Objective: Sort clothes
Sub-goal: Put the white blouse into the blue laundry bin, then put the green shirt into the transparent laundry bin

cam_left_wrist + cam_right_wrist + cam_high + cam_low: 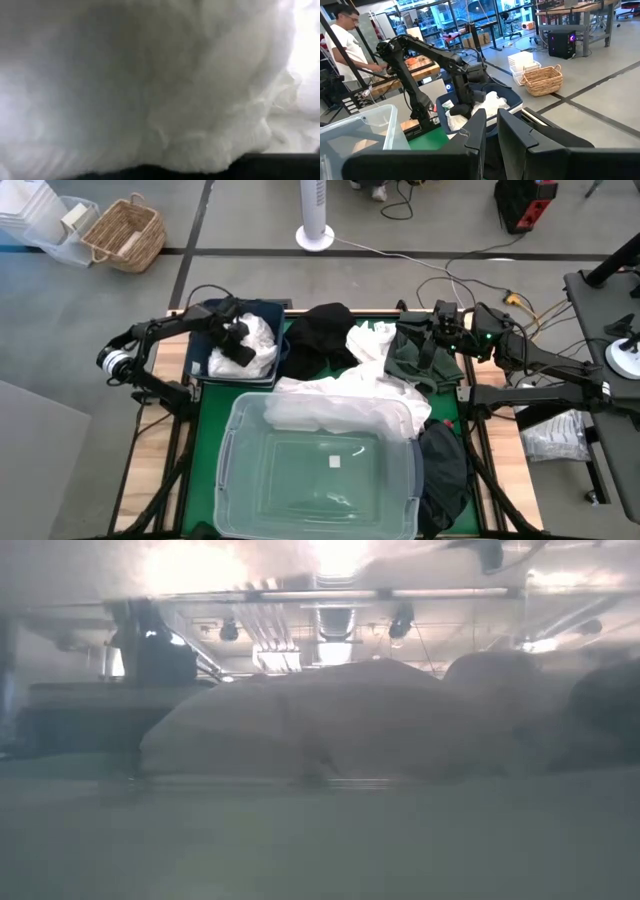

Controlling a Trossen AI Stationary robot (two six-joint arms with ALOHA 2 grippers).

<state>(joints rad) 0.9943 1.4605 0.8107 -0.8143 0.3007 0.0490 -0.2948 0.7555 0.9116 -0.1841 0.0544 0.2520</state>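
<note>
left gripper (237, 332) down in navy bin (200, 355) on white garment (255, 345), grip cannot be told | clear tub (235, 480) front centre | clothes heap (350, 365) behind tub | right gripper (436, 330) over dark green garment (415, 355), fingers nearly closed, empty | risk: white garment snagging, dragging back out of bin

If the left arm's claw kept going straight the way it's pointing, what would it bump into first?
Most likely the white garment lying in the navy bin. The left gripper is down over that bin, and white fabric fills its wrist view right ahead, seemingly very close.
</note>
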